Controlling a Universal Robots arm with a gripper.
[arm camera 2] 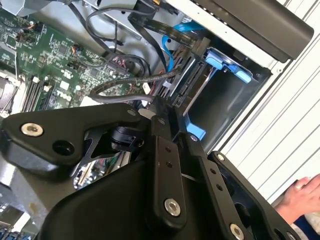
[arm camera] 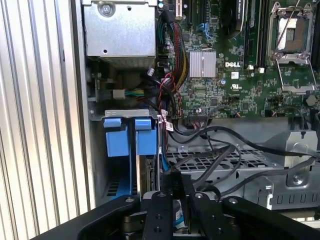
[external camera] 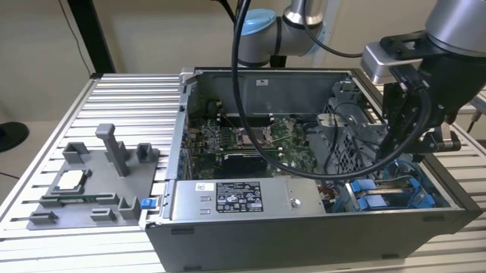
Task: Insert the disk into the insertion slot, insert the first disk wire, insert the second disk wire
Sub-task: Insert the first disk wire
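The disk [arm camera: 146, 172] stands on edge inside the insertion slot [arm camera: 120, 137], between the blue rails and tabs, at the case's front corner on the exterior view's right [external camera: 379, 193]. In the second wrist view the disk's edge [arm camera 2: 198, 82] sits under a blue tab of the slot [arm camera 2: 227, 65]. My gripper [arm camera: 181, 181] reaches down into the case right beside the disk's end, its black fingers close together on the end of a black disk wire [arm camera: 220, 155]. The fingertips of my gripper [arm camera 2: 167, 112] hide the connector itself. From outside, my gripper [external camera: 410, 156] hangs over the bay.
Loose black cables [arm camera 2: 125, 85] loop over the motherboard [external camera: 243, 136]. A perforated metal cage [arm camera: 240, 162] and the grey power-supply box [external camera: 227, 199] flank the bay. A person's hand [arm camera 2: 302, 195] rests outside the case wall. A grey fixture plate [external camera: 91, 182] lies on the slatted table.
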